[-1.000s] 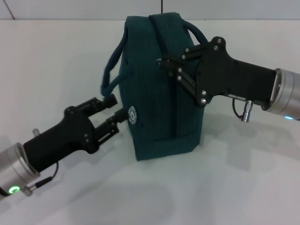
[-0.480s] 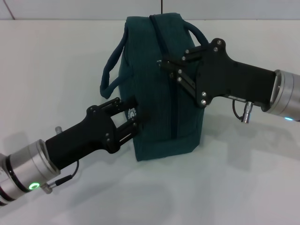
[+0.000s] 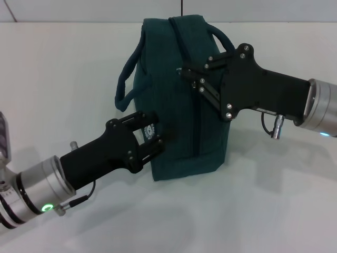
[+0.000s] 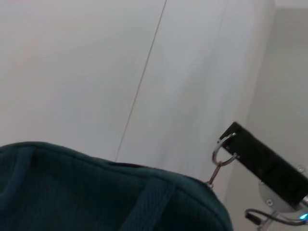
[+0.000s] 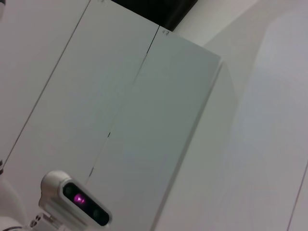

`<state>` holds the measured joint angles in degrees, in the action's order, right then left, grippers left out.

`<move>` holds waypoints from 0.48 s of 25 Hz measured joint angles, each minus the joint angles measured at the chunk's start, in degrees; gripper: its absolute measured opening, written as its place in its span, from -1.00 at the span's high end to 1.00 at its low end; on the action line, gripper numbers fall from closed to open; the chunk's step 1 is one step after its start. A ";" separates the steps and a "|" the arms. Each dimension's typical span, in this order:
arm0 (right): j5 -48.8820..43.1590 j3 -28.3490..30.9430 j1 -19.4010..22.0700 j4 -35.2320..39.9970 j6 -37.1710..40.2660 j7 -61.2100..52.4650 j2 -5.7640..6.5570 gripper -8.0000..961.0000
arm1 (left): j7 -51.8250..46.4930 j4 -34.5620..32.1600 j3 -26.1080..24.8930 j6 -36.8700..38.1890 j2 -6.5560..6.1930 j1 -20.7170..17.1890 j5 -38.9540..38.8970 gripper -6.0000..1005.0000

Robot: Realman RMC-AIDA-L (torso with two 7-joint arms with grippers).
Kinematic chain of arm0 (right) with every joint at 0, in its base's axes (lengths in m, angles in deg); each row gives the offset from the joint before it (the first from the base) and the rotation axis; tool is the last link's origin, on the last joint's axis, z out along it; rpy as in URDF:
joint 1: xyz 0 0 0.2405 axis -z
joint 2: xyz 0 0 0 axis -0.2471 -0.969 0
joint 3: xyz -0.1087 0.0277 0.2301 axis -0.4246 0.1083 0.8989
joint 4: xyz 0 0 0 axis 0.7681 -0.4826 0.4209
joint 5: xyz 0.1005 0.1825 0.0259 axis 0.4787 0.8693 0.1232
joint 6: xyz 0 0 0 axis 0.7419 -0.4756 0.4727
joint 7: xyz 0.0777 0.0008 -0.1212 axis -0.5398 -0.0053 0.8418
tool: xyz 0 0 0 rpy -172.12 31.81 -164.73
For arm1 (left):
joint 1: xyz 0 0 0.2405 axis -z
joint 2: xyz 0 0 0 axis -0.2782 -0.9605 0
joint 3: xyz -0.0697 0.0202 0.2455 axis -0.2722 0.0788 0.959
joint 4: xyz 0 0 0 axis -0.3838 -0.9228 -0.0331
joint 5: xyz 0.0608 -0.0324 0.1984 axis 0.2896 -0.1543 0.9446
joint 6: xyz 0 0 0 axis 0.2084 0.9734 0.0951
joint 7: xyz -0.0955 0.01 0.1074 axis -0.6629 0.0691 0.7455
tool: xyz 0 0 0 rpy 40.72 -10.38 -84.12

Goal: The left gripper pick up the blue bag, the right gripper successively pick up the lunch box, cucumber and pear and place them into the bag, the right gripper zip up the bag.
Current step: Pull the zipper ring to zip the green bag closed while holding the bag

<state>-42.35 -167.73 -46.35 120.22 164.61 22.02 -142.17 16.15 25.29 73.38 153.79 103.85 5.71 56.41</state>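
The blue bag stands upright mid-table, and its top edge also shows in the left wrist view. My left gripper is open against the bag's near end, one finger on each side of the round white logo. My right gripper is at the zipper line on the bag's upper part. It is shut on the metal zipper pull ring, which hangs from its black fingertip. The lunch box, cucumber and pear are out of view.
The bag rests on a white table. A strap handle loops out from the bag's left side, above my left gripper. The right wrist view shows only white wall panels and a small camera unit.
My left gripper has moved to the right, up to the bag's near end by the logo. The right gripper and the bag have hardly moved.
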 joint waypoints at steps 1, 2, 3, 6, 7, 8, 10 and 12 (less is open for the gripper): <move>0.00 0.00 0.00 0.00 0.07 0.00 0.00 0.94 | 0.35 0.40 -0.08 -0.11 -0.03 0.14 -0.08 0.05; 0.00 0.00 0.00 0.00 0.10 0.01 0.00 0.94 | 0.91 0.71 -0.22 -0.21 -0.07 0.26 -0.15 0.05; 0.01 0.00 0.02 0.00 0.10 0.01 0.00 0.94 | 1.50 0.88 -0.34 -0.30 -0.09 0.34 -0.22 0.05; 0.14 0.00 0.07 0.00 0.09 0.01 0.00 0.94 | 3.23 0.93 -0.42 -0.33 -0.01 0.36 -0.64 0.06; 0.28 0.00 0.07 0.00 0.09 0.01 0.00 0.94 | 3.88 0.93 -0.42 -0.30 0.00 0.37 -0.72 0.06; 0.56 -0.06 0.08 -0.03 0.10 0.01 0.00 0.94 | 4.66 0.93 -0.42 -0.29 0.03 0.38 -0.81 0.06; 2.58 -0.70 -0.02 -1.09 0.00 0.01 0.00 0.94 | 6.15 1.00 -0.45 -0.31 0.05 0.42 -1.35 0.06; 3.40 -1.06 -0.14 -1.63 -0.06 0.01 0.00 0.94 | 7.39 1.30 -0.49 -0.37 0.06 0.45 -2.76 0.15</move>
<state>-38.94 -168.79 -46.49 118.60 164.54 22.04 -142.17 23.55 26.59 72.89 153.43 103.91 6.16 53.65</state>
